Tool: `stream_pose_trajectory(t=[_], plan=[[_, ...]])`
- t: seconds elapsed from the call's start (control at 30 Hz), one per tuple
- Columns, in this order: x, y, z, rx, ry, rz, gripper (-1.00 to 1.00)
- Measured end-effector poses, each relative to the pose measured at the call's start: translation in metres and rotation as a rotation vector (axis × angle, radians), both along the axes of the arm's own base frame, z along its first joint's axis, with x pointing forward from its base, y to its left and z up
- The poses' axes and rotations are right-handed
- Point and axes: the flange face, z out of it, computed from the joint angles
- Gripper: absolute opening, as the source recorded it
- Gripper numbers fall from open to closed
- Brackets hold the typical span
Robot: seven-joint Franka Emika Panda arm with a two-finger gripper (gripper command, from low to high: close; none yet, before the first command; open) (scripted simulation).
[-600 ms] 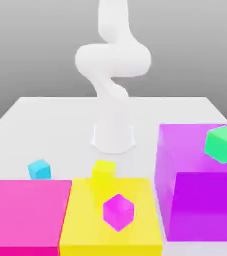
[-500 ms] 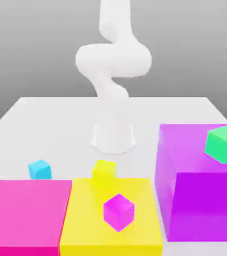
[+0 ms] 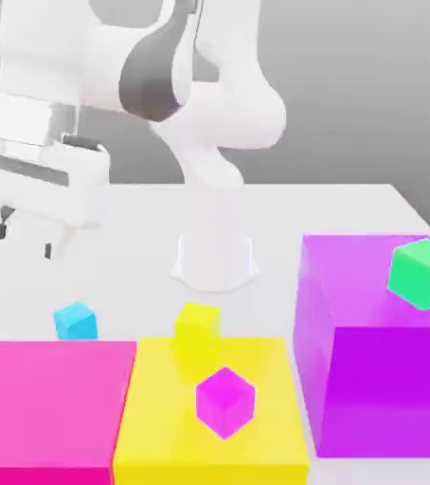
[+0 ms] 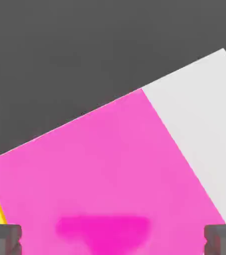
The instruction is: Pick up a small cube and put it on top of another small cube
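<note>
cyan cube (image 3: 75, 321): tiny, plain matte light blue, sits on the white table (image 3: 351, 208) just behind the pink block (image 3: 48, 407)
gripper (image 4: 113, 239): fingers spread wide, nothing in them, hanging over the pink block
yellow cube (image 3: 197, 327): near the cyan one, on the exterior view's right of it, apart
</note>
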Motion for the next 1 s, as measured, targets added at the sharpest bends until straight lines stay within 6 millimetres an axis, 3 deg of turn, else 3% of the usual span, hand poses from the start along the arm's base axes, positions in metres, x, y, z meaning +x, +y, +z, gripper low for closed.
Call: stream_pose_trajectory(t=[0.17,0.33,0.7,0.73,1.0], plan=[[-0.061,-0.024,-0.077,0.084,0.098,-0.134,0.0],[-0.124,-0.025,-0.139,0.178,0.173,-0.257,0.0],[-0.133,-0.025,-0.205,0.188,0.185,-0.276,0.0],[-0.134,-0.024,-0.21,0.19,0.185,-0.275,-1.0],[-0.133,-0.025,-0.206,0.189,0.184,-0.276,-1.0]])
